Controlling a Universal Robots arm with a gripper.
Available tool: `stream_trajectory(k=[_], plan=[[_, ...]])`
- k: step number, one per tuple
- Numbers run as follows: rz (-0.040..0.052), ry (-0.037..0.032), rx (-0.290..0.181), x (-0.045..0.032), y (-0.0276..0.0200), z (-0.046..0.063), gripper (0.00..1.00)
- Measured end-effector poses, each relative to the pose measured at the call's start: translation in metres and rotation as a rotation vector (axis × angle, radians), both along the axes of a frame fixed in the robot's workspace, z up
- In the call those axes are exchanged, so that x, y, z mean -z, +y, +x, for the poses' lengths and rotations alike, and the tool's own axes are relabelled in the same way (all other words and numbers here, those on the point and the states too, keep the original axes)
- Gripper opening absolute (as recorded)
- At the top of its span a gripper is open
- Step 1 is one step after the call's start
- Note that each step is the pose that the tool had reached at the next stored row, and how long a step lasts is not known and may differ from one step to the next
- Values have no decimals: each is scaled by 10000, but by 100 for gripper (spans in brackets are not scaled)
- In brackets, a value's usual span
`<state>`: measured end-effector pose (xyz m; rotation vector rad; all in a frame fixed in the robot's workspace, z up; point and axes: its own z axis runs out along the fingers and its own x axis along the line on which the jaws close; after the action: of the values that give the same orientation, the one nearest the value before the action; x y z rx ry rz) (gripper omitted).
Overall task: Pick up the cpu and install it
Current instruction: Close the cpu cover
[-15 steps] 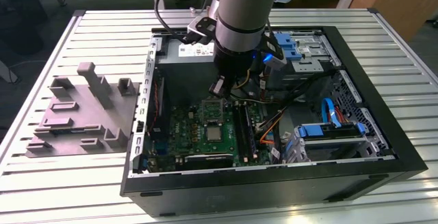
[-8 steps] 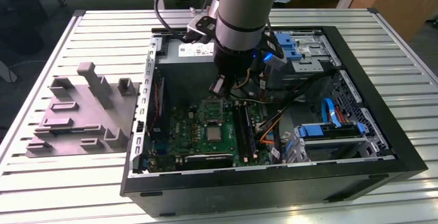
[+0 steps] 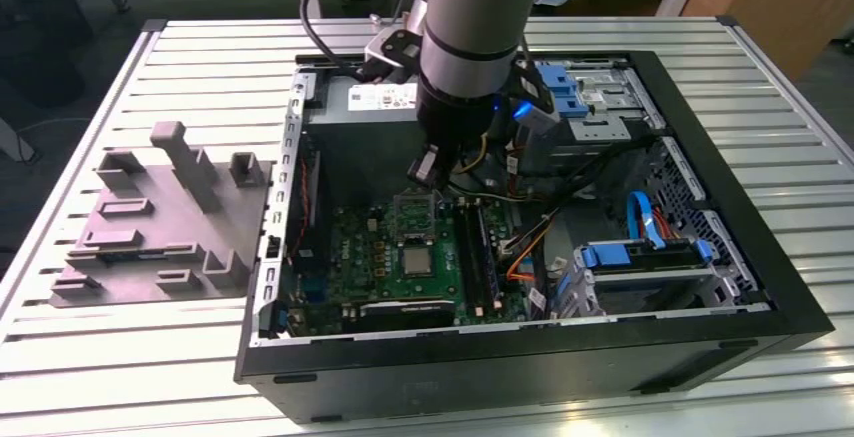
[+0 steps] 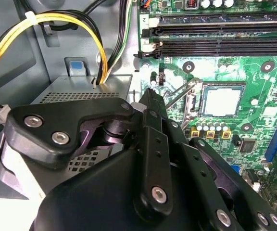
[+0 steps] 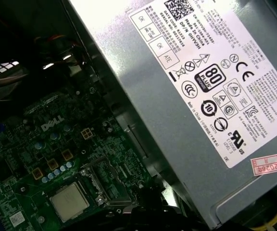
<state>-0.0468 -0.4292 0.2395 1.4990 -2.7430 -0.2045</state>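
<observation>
Case (image 3: pixel 747 287): open computer case on the table (image 3: pixel 147 357), motherboard (image 3: pixel 387 257) inside.
Cpu (image 4: pixel 222 101): seated flat in the motherboard socket.
Gripper (image 4: pixel 150 98): above the board; jaws closed, empty.
Tray (image 3: pixel 147 237): grey, beside the case.

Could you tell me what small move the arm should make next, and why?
Probably a short straight lift. The cpu already lies square in the socket on the motherboard, and the gripper sits just beside it, close under the power supply.

cpu (image 4: pixel 223 100) in motherboard (image 3: pixel 400 257) socket | motherboard inside case (image 3: pixel 787 307)
</observation>
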Motion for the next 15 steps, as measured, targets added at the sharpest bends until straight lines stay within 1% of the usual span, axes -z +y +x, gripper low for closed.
stream_trajectory(k=[15], plan=[[5,43,-67,-15,0,0,11]])
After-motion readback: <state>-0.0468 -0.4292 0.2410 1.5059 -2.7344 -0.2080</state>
